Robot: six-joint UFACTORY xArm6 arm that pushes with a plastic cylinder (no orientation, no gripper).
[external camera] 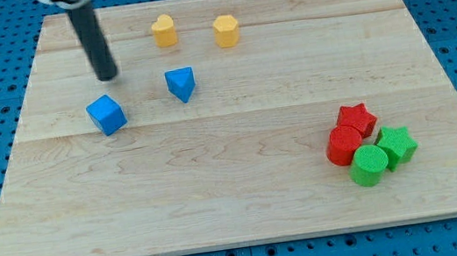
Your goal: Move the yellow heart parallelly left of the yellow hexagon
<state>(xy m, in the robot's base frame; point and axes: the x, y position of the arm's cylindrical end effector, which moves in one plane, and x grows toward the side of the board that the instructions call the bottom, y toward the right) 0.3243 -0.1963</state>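
The yellow heart (164, 31) lies near the view's top, left of the yellow hexagon (226, 31), with a gap between them. My tip (107, 76) touches the wooden board (219, 191) to the lower left of the heart, apart from it. The tip stands just above the blue cube (106, 115) and to the left of the blue triangular block (180, 84).
At the view's lower right a red star (356, 117), a red cylinder (344, 145), a green cylinder (369, 165) and a green star (396, 143) sit clustered together. A blue pegboard surrounds the board.
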